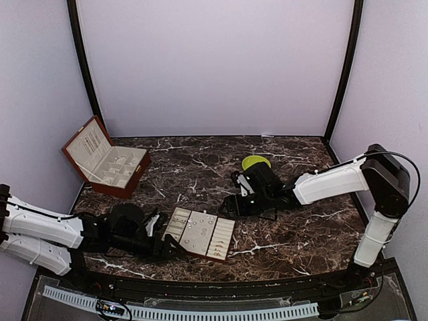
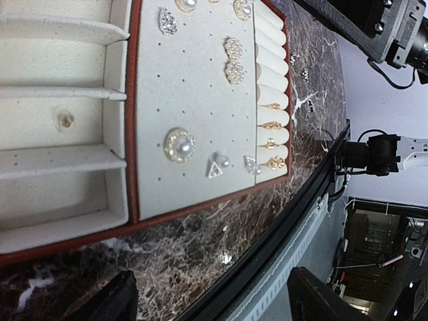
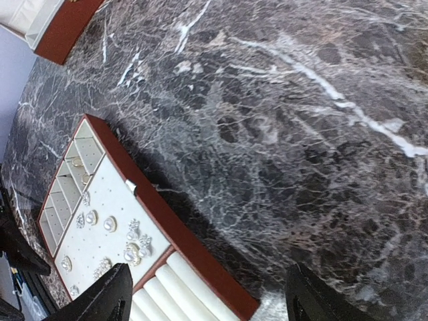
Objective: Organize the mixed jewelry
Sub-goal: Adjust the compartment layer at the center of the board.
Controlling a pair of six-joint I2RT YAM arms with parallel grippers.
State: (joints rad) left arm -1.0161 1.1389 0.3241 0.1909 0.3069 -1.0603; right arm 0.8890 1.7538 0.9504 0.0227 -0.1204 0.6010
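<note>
While left end effector (image 2: pixel 214 297) and right end effector (image 3: pixel 210 294) gape empty, jewelry (image 2: pixel 179 144) dots tray (image 2: pixel 187 93), ring row (image 2: pixel 271 134) seemingly crosswise.

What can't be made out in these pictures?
Top view: green bowl contents, hidden behind the right arm.
Top view: jewelry on the tray, too small to identify.
Right wrist view: reddish-brown box, mostly cut off at the corner.

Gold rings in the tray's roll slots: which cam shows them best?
Left wrist: the gold rings sit close up, four seated between the cream rolls. Top external shows them only as small golden specks. Right wrist catches bare rolls at the frame edge, no rings visible.
</note>
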